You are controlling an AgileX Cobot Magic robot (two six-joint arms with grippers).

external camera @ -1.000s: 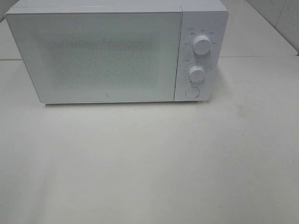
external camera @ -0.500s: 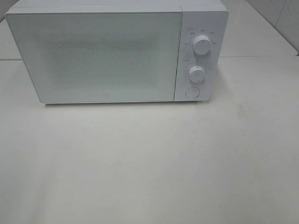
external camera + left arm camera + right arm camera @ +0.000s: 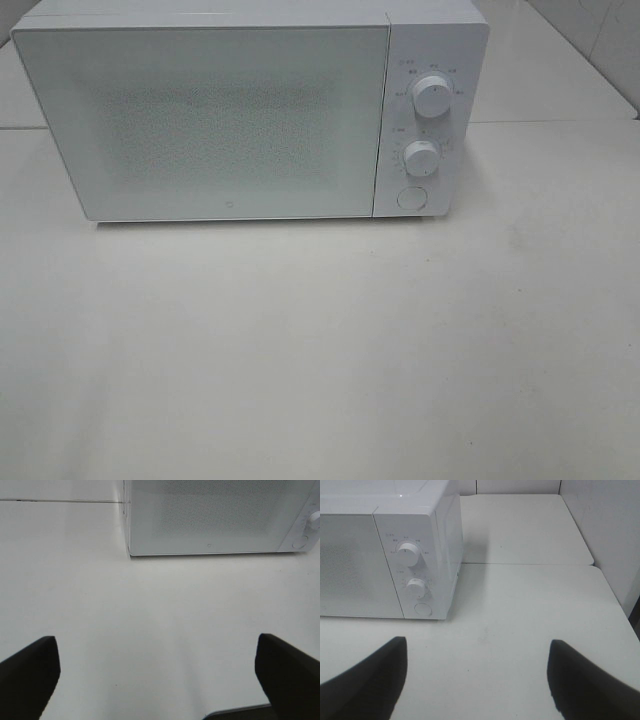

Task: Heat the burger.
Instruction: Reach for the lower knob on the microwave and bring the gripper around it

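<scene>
The burger is out of view in every frame. A white microwave (image 3: 230, 115) stands at the back of the white table with its door shut; it also shows in the left wrist view as the microwave (image 3: 215, 517) and in the right wrist view as the microwave (image 3: 385, 555). Its panel carries two round knobs, upper knob (image 3: 432, 95) and lower knob (image 3: 421, 158), over a round button (image 3: 411, 198). My left gripper (image 3: 157, 675) hangs open over bare table, well in front of the microwave. My right gripper (image 3: 477, 675) is open too, empty, in front of the control panel side. Neither arm shows in the exterior high view.
The white table (image 3: 320, 350) stretches in front of the microwave. A tiled wall (image 3: 605, 535) rises at the right, close to the table's right edge. A seam (image 3: 530, 564) runs across the tabletop beside the microwave.
</scene>
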